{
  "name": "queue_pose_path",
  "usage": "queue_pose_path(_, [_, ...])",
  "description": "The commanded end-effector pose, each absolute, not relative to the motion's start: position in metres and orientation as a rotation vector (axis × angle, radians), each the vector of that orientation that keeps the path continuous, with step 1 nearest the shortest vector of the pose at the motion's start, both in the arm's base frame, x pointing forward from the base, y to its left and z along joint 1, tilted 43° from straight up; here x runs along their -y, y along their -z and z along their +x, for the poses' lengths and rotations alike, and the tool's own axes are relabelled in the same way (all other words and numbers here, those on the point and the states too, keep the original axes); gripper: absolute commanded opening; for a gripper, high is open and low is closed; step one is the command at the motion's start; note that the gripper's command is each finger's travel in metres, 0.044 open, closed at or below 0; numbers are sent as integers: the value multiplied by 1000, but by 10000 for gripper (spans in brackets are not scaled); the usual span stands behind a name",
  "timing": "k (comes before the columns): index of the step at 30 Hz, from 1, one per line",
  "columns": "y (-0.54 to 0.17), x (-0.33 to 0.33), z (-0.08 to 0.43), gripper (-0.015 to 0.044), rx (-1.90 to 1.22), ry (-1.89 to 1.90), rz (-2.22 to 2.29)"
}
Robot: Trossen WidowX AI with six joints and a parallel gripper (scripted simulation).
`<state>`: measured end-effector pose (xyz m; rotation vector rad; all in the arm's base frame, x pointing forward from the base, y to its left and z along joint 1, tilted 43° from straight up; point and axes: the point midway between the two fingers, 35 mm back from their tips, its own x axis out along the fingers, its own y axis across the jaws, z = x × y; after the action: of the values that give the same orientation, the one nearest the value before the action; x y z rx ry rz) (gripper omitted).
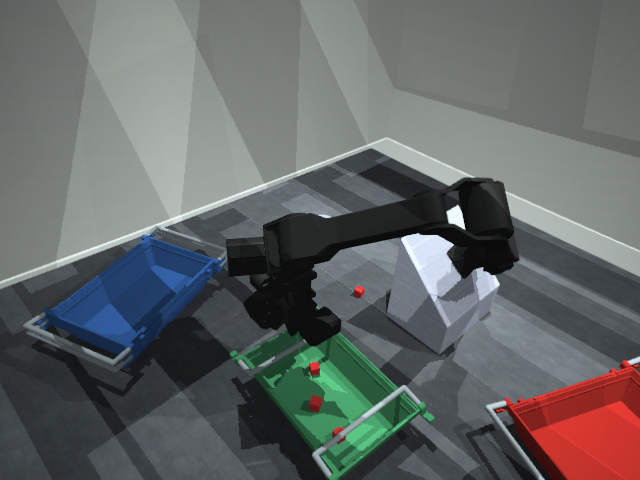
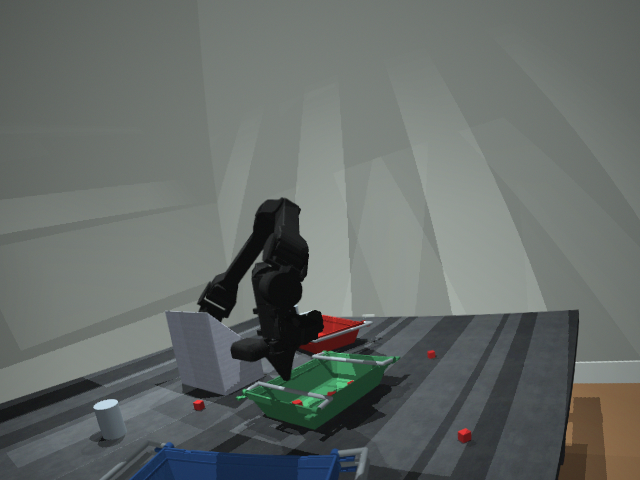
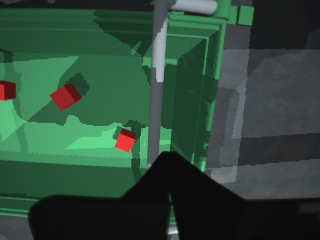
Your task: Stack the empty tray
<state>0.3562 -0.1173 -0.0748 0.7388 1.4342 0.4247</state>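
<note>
Table (image 1: 196, 413) (image 2: 413, 403): grey-striped; pale walls beyond. Arm (image 1: 382, 222) (image 2: 245, 258) arched, forearm reaching toward green tray (image 1: 361, 382) (image 2: 341, 400) (image 3: 115, 45), wrist bent down. Blue tray (image 1: 111, 289) (image 2: 232, 465) and red tray (image 1: 594, 434) (image 2: 336, 330) flank green tray. Gripper (image 2: 285, 377) (image 3: 167, 158) closed, tips downward above green tray's end. Red blocks (image 1: 314, 403) (image 2: 331, 393) (image 3: 65, 96) inside green tray.

Muted, rather dim light fills the room, with pale angular patches and darker wedges overlapping on the grey walls. Bands of light and shade stripe the dark counter (image 2: 509, 382). Inside the green tray (image 1: 361, 356) (image 2: 356, 369) (image 3: 112, 37), bright green patches meet jagged-edged shadows. The black tool (image 1: 312, 328) (image 2: 285, 377) (image 3: 167, 158) is so dark that its detail mostly sinks away. Near the wrist camera, its outline looks slightly soft. The white cylinder (image 2: 110, 421) has a paler top and a shadow at its foot.
</note>
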Motion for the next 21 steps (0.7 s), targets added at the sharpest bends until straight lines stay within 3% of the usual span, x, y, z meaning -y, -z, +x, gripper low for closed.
queue_pose_path(1, [75, 117, 356, 0, -1434, -425, 739])
queue_pose_path(20, [75, 117, 356, 0, -1434, -425, 739])
queue_pose_path(21, [75, 117, 356, 26, -1434, -425, 739])
